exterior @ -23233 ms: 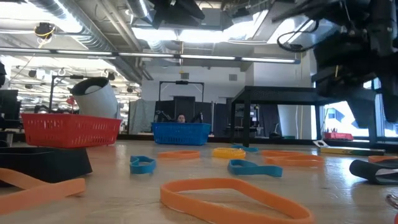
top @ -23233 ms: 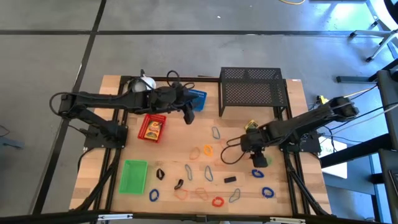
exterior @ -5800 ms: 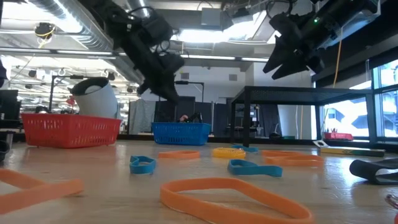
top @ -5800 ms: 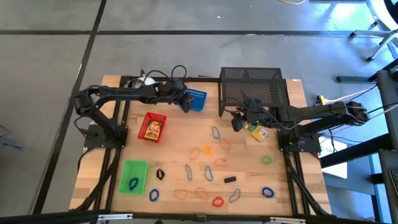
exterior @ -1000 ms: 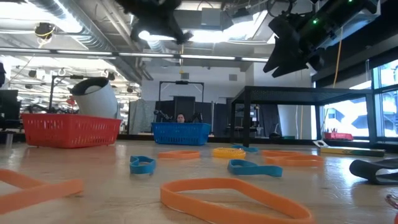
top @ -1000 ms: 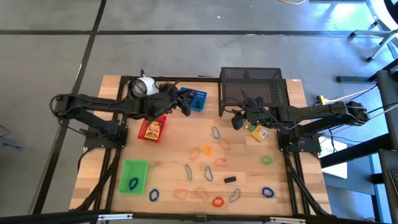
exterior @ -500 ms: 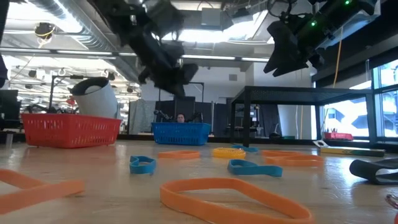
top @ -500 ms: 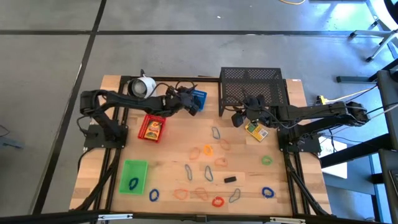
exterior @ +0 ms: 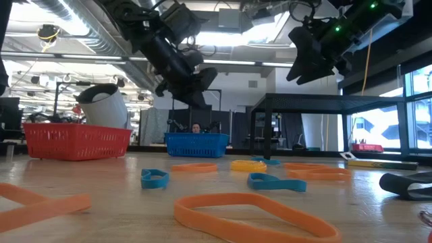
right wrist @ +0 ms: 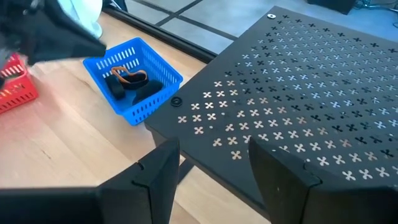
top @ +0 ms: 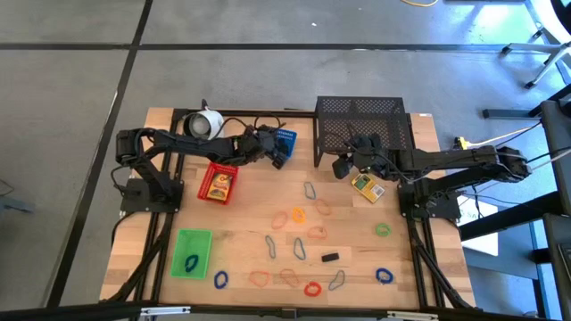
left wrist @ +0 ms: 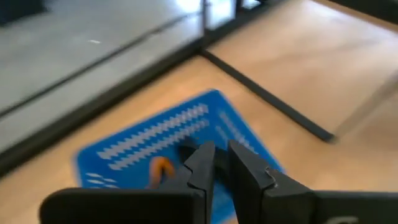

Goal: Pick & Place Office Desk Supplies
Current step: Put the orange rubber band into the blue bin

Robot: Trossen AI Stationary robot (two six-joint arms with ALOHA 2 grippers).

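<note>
While overhead hides it, blue tray (right wrist: 132, 78) holds black clips (right wrist: 127, 86).

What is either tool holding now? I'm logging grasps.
Nothing visible: left tool nearly shut over the blue tray, right tool open by the black mesh rack.

Left hand (left wrist: 221, 163) nearly closed, above blue tray (left wrist: 143, 140), orange band (left wrist: 158, 169) inside

Clips (right wrist: 127, 85) in tray (right wrist: 99, 65) beside rack (right wrist: 298, 93)
</note>
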